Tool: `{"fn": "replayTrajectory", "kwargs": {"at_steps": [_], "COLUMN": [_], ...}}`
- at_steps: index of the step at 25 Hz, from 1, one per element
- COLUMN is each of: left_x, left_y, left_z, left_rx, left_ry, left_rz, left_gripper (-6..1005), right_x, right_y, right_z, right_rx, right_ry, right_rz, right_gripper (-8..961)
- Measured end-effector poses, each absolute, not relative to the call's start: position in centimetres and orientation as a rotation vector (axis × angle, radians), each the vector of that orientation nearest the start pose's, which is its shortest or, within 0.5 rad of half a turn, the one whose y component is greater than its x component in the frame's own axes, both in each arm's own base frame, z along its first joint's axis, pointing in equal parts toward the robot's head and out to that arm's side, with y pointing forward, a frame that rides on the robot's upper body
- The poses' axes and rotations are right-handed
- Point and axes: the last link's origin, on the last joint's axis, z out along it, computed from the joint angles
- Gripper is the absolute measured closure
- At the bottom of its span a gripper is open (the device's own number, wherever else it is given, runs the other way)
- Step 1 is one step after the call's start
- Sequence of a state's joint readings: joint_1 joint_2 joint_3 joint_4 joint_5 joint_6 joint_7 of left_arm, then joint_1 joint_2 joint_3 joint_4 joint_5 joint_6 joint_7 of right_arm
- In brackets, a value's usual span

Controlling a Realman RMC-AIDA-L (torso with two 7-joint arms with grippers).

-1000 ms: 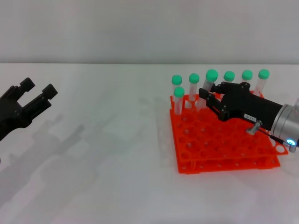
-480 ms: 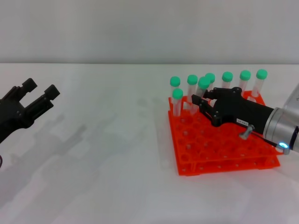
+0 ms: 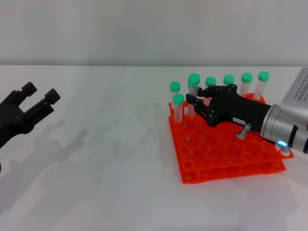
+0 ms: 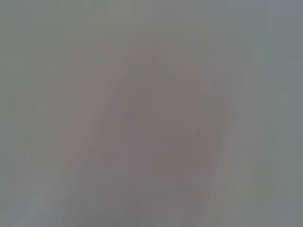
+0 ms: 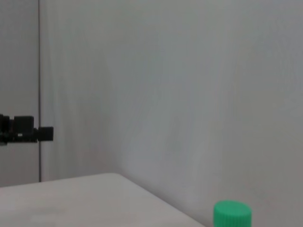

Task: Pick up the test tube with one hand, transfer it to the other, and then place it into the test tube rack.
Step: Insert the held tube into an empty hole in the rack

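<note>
Since the earlier frames the right end effector (image 3: 198,102) has moved sideways over the test tube rack (image 3: 224,147) toward its far-left corner, and the rack itself looks nudged a bit that way on the bench (image 3: 120,159). The held test tube (image 3: 193,91) went from tilted to roughly upright.

Right end effector: fingers clamped on the test tube just below its green cap, approx. over a hole in the rack's far rows. The tube's lower end is hidden, so can't tell if the tip is seated.

Round it: at least six more capped tubes stand along the rack's far edge and far-left corner, two of them just beside the held one. Left end effector (image 3: 37,98) hangs well away from the rack on its left side, fingers spread, holding nothing; its wrist cam shows only blank surface.

Risks, as I judge: the tip could catch the rim between holes, so pressing down would shove the rack again. The fingers are close enough to neighbouring tubes to tip one on release or retreat.
</note>
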State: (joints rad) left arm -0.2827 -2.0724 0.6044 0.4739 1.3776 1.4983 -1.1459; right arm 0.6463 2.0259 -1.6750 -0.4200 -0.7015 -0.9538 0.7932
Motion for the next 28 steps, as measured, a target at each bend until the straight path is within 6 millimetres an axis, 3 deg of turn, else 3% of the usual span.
{"fn": "replayTrajectory", "kwargs": {"at_steps": [16,28], "left_x": [-33.05,-32.8], "left_y": [29.37,29.7], "left_z": [5.06,5.0], "left_rx": [-1.935,-1.936], "left_ry": [-0.753,-0.751], "left_rz": [-1.116,-1.121], "left_gripper": [119,118], "right_x": [20.09,20.2], "right_y": [38.79,38.64], "right_z": [-5.09,-5.97], "right_rx": [-2.392,-2.42], "right_ry": [0.249,0.252], "right_rz": [0.806,0.764], "right_gripper": [657,647]}}
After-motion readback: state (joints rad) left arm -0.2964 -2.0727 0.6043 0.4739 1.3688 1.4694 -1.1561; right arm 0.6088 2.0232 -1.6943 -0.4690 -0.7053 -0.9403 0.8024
